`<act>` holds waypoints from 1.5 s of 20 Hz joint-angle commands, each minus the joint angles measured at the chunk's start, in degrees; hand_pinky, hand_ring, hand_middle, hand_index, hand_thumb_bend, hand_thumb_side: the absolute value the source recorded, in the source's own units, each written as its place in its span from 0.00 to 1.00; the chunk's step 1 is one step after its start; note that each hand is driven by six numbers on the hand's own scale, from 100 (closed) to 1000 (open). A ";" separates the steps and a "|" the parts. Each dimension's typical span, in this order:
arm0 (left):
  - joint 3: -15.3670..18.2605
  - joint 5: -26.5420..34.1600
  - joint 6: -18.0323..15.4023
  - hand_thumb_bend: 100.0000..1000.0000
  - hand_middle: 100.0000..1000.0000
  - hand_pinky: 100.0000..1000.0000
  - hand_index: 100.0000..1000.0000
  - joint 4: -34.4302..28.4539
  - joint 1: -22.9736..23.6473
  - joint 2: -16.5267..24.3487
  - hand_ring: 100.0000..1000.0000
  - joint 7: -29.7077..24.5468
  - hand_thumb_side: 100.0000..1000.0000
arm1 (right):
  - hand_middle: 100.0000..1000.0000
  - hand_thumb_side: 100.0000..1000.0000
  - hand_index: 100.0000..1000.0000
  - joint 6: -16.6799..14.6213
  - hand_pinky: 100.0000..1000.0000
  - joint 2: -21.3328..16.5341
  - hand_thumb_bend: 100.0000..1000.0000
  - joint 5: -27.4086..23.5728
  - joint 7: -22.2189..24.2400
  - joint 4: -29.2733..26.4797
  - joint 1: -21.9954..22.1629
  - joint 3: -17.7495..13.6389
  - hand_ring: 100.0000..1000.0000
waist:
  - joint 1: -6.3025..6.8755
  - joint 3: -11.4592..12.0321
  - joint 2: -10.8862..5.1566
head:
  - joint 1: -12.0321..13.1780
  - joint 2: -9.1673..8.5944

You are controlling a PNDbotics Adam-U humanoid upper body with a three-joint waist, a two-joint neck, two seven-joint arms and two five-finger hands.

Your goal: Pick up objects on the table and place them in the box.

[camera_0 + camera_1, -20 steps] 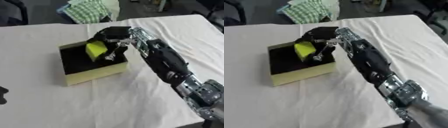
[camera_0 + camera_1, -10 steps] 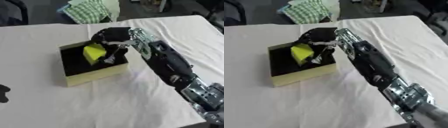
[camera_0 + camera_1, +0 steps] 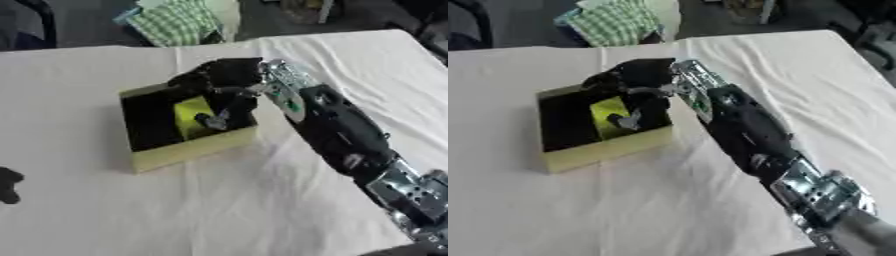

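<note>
An open yellow box (image 3: 194, 148) with a dark inside stands on the white tablecloth, left of centre. My right hand (image 3: 224, 80) reaches over its right wall from the right. Its fingers (image 3: 215, 119) are open above a yellow-green object (image 3: 191, 117), which sits low inside the box. How the object rests on the box floor is hidden by the hand. Only a dark bit of my left hand (image 3: 7, 184) shows at the lower left edge of the left eye view.
A green checked cloth (image 3: 182, 21) lies on a chair beyond the far table edge. The white tablecloth (image 3: 131, 210) spreads around the box. My right forearm (image 3: 341, 135) crosses the table's right half diagonally.
My right hand has lowered the yellow-green object from above the box rim down into the box. The box has stayed in place.
</note>
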 commanded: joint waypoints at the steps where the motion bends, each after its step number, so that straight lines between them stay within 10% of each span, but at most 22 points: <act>1: 0.52 -0.31 -0.07 0.00 0.43 0.55 0.77 -1.14 -0.45 0.22 0.37 0.19 0.77 | 1.00 0.96 1.00 -1.34 0.82 -1.99 0.00 -0.77 1.46 -1.76 -0.89 -0.17 0.89 | 0.18 -0.03 -0.84 | 0.16 -0.64; 18: 0.74 -0.06 -0.60 0.00 0.43 0.55 0.76 -1.14 -0.23 0.20 0.36 0.89 0.76 | 1.00 0.83 1.00 -1.34 0.82 -6.96 0.00 -7.89 1.03 -9.79 -0.12 -1.51 0.89 | 0.22 -1.20 -0.60 | 0.84 -0.62; 30: 1.74 1.28 -1.64 0.00 0.41 0.54 0.76 -1.14 -0.32 0.45 0.35 2.80 0.74 | 0.91 0.53 1.00 0.79 0.75 -12.40 0.00 -33.24 0.01 -20.49 9.24 -11.10 0.85 | 0.12 -3.97 0.20 | 3.14 -1.43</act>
